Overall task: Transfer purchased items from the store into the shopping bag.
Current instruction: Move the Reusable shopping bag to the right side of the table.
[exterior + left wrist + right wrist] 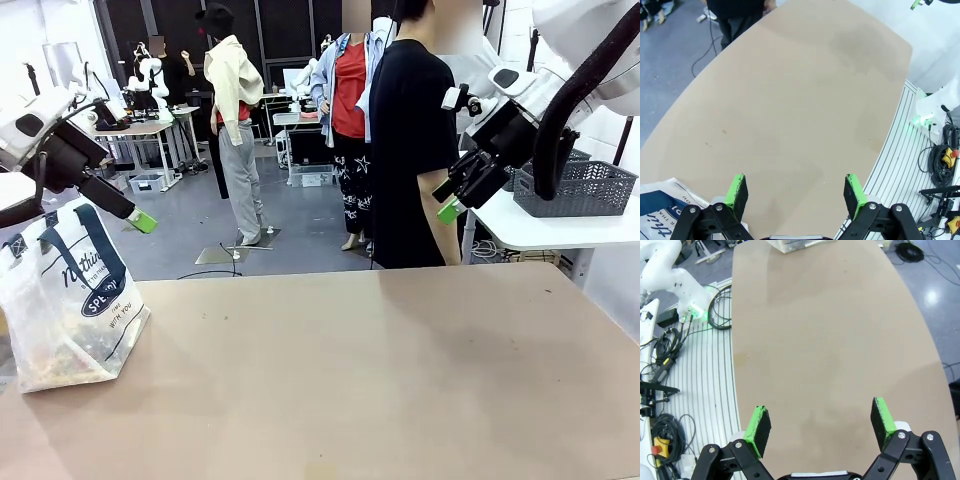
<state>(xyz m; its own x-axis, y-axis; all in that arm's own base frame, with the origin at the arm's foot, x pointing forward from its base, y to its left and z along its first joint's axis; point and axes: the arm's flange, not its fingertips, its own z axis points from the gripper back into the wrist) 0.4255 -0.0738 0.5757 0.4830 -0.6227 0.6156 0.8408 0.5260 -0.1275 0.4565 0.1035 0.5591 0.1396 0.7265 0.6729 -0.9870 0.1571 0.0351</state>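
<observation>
With both tools spread open and empty above the worktop (400, 370), the shopping bag (70, 300) slumps at its left edge: thin, limp plastic, probably best lifted by its navy handles (95, 250).

Beige table (400, 380), grey floor (180, 240), side tables (150, 128).

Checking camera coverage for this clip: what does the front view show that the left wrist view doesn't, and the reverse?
Front view alone: the grey lattice basket on a side table and the shopping bag's round logo. Left wrist view alone: the left end effector open and empty. Both: the shopping bag, the tan table, the person at its far side.
</observation>
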